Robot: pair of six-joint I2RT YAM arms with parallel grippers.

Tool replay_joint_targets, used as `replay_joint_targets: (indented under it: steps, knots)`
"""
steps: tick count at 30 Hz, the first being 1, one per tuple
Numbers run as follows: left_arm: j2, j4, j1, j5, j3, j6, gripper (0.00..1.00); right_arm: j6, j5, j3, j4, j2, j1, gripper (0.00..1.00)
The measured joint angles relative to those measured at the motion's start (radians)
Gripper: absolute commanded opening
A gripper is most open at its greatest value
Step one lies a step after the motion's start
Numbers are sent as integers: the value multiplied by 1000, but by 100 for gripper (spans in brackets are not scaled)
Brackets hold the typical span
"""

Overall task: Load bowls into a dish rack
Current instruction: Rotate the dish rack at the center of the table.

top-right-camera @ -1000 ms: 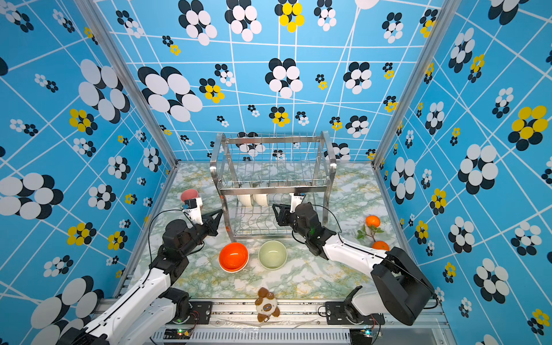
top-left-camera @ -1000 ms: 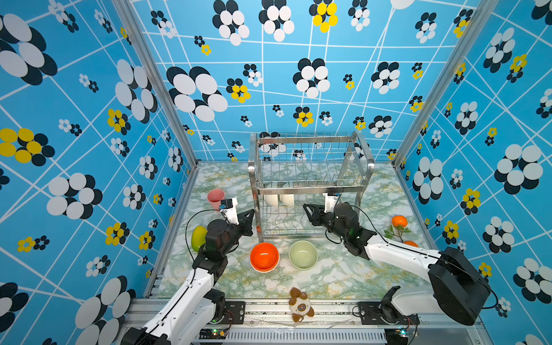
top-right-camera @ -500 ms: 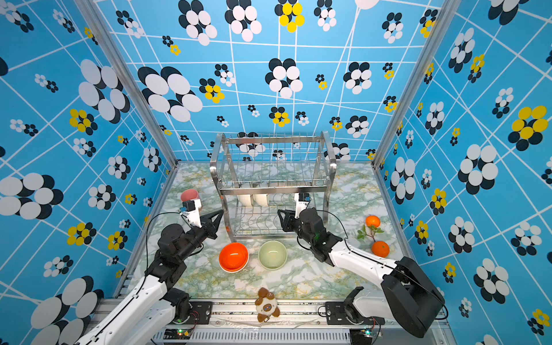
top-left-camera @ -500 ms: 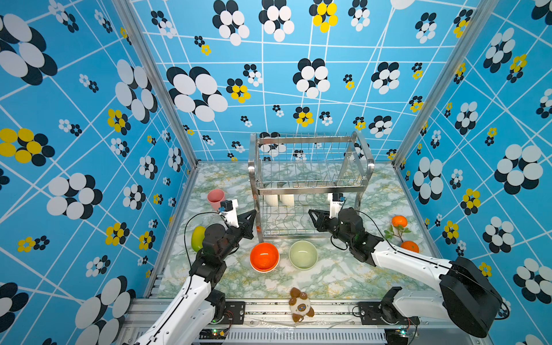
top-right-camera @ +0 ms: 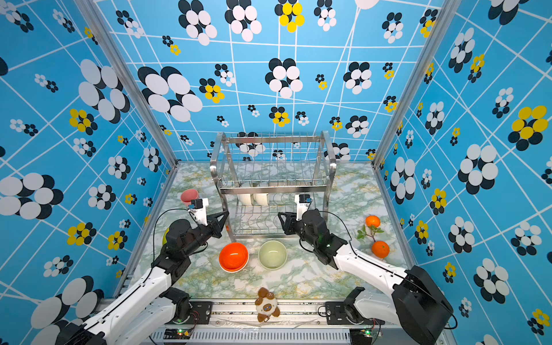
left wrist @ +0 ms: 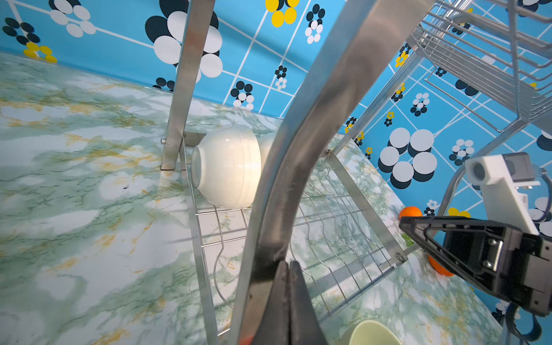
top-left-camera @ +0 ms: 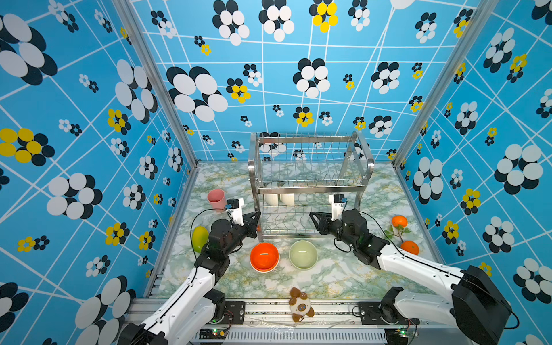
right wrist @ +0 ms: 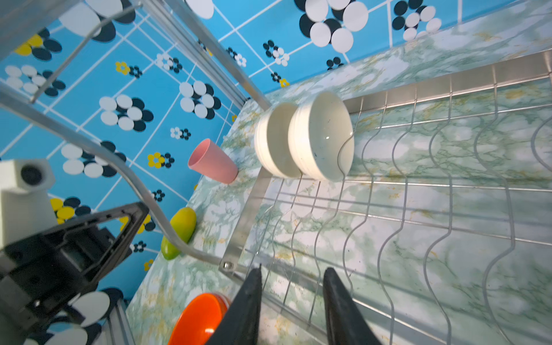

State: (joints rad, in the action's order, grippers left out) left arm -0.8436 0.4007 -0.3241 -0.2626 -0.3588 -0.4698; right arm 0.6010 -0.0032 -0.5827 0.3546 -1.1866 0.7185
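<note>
Only the right wrist view looks inside the cream bowls (right wrist: 319,134), racked well ahead of the right gripper (right wrist: 293,268), jaws half-open and empty; left gripper (left wrist: 288,264) closed, empty

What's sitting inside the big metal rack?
Two white bowls stand on edge on the dish rack's bottom shelf. From above, the top shelf hides part of them.
</note>
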Motion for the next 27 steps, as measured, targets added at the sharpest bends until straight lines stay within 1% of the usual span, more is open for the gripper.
replay_joint_targets:
  steps: [8, 14, 22, 27]
  knots:
    - [-34, 31, 0, 4, -4, 10, 0, -91, -78, 0, -122, 21, 108, 39]
    - [-71, 55, -6, 8, -4, 11, 0, -161, -108, -8, -210, 8, 196, 40]
    - [-87, 64, -10, 10, -13, 19, 0, -232, -111, -46, -312, -13, 283, 42]
    - [-87, 64, -10, 15, -16, 27, 0, -278, -92, -75, -391, -34, 342, 44]
